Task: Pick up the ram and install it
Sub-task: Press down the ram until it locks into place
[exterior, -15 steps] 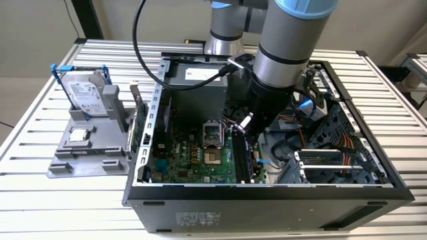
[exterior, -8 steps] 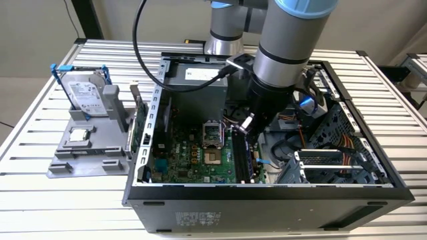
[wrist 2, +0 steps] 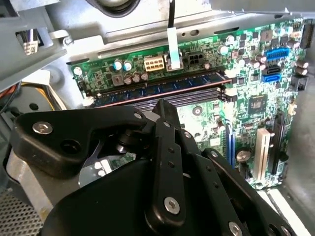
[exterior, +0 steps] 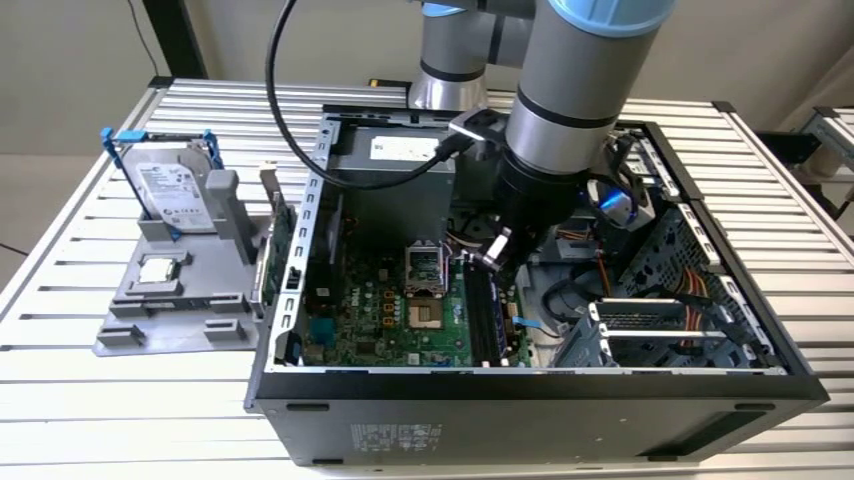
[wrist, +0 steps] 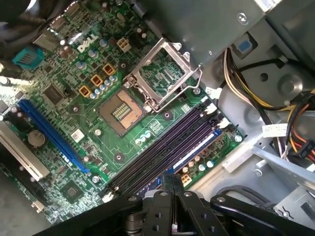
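Observation:
The ram [wrist 2: 162,89] is a long green stick with dark blue chips. It stands in the outermost memory slot of the motherboard [wrist: 74,98], inside the open computer case [exterior: 534,390]. In the exterior view the ram [exterior: 489,310] runs as a dark blue strip below the arm. My gripper [wrist 2: 162,104] hangs close over the middle of the stick with its black fingers brought together and nothing between them. In the first wrist view the gripper [wrist: 173,179] sits beside the dark, empty neighbouring slots [wrist: 162,147]. I cannot tell whether the fingertips touch the ram.
A grey holder [exterior: 174,320] at the exterior view's left carries a silver hard drive [exterior: 171,190] in a blue frame. A larger green card [exterior: 283,255] stands at its edge. The open processor socket [wrist: 120,110] lies near the slots. Cables [exterior: 641,270] and a drive cage [exterior: 667,330] crowd the case's other side.

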Tool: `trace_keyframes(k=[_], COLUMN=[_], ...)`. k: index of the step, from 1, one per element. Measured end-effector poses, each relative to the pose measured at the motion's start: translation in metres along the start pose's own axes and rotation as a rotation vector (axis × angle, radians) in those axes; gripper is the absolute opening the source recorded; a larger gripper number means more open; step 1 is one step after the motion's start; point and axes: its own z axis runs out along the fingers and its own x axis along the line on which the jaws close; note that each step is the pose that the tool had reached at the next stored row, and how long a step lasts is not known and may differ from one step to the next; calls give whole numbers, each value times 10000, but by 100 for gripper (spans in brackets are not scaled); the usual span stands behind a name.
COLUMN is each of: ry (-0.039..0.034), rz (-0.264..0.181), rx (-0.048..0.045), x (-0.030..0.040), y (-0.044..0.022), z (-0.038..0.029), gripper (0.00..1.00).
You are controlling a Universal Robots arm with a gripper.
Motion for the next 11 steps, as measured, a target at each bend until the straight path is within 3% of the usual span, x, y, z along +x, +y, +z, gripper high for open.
trace_keyframes(k=[3, 8, 11], ry=[-31, -176, -195], rz=[-305, -816, -1209], rx=[-16, -126, -133], x=[0, 0, -1], y=[0, 0, 0], z=[0, 0, 1], gripper=[0, 0, 0])
